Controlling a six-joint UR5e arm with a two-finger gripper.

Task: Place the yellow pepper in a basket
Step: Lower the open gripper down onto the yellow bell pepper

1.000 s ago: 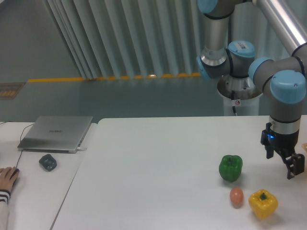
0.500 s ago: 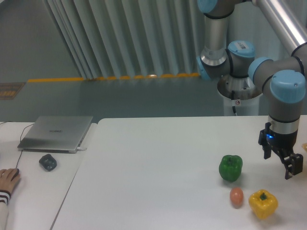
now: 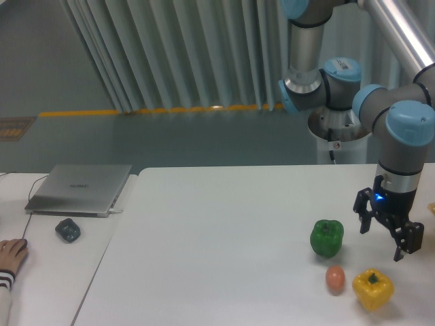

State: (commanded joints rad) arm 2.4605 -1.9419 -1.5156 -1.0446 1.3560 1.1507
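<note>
Shifting leftward since the earlier frame, the gripper (image 3: 385,238) is now hanging with jaws apart, above and clear of the yellow pepper (image 3: 372,288), which is sitting on the surface (image 3: 224,258) beside a small egg (image 3: 334,278). Glossy, likely slippery and light; gripping across its blocky flanks seems soundest.

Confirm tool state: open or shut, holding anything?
Open and empty. The tool hangs above the table with its two fingers spread apart and nothing between them; the yellow pepper sits on the table below, untouched.
</note>
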